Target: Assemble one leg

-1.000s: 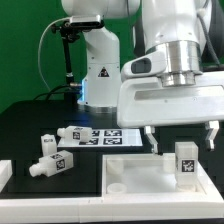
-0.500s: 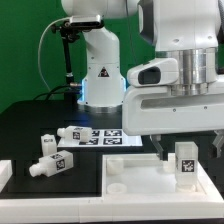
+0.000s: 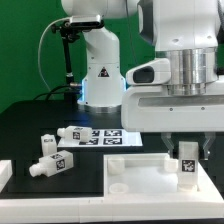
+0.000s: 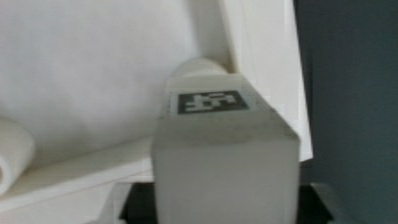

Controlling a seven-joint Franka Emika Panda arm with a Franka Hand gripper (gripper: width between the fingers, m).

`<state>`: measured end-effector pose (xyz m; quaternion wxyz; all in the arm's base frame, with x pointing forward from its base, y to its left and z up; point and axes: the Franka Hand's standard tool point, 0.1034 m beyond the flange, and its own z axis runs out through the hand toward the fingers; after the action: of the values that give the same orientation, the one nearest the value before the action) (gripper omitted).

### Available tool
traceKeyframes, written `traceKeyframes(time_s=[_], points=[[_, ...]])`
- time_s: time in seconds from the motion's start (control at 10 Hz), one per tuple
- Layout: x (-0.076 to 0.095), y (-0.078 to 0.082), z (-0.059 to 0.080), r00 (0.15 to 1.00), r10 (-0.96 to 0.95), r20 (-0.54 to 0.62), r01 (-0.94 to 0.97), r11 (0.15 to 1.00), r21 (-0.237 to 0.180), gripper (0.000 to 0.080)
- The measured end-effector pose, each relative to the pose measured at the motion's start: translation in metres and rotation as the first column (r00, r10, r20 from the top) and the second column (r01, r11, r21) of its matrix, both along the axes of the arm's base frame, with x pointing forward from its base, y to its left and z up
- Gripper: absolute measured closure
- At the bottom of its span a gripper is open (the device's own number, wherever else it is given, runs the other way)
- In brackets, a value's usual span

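Leg (image 3: 187, 160) stands upright on the big white panel (image 3: 140, 175), at the exterior view's right — our gripper (image 3: 186, 150) sits right over it, fingers on both sides. The fingers are squeezing it. If we twist it crooked, it could tip or jam — three more legs (image 3: 55, 152) wait nearby.

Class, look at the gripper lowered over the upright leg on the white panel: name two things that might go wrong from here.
1. The gripper straddles the upright leg; it has closed on it, so an off-centre squeeze might tip the leg on the white panel.
2. Three loose legs lie near the marker board; a wide swing might knock them.
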<state>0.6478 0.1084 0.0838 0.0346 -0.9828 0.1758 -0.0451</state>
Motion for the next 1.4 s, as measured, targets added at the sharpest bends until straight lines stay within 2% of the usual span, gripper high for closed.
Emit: traceKeyframes(time_s=[0.2,0.4,0.5,0.6,0.7,0.9,1.0,1.1,1.2,1.3,1.4], points=[[0.0,-0.004,-0.001,0.971,-0.237,-0.015,0.238,0.971,0.021,0.0514],[-0.002,-0.009,-0.003,0.809,-0.583,-0.072,0.587,0.807,0.063,0.0514],[-0.003,-0.01,-0.003,0.745,-0.661,-0.09,0.667,0.742,0.069,0.0512],[-0.006,-0.011,-0.003,0.593,-0.794,-0.131,0.805,0.586,0.094,0.0512],[-0.007,-0.011,-0.003,0.555,-0.82,-0.137,0.832,0.547,0.096,0.0512],[-0.007,-0.009,-0.004,0.607,-0.785,-0.127,0.795,0.6,0.089,0.0511],[-0.008,-0.003,-0.002,0.689,-0.717,-0.105,0.724,0.687,0.065,0.031],[-0.006,0.002,0.001,0.828,-0.556,-0.068,0.559,0.828,0.044,0.031],[-0.006,0.009,0.002,0.916,-0.398,-0.048,0.4,0.916,0.032,0.0187],[-0.009,0.016,0.0,0.971,-0.236,-0.039,0.237,0.971,0.026,0.0156],[-0.008,0.015,0.0,0.983,-0.178,-0.034,0.179,0.984,0.021,0.0151]])
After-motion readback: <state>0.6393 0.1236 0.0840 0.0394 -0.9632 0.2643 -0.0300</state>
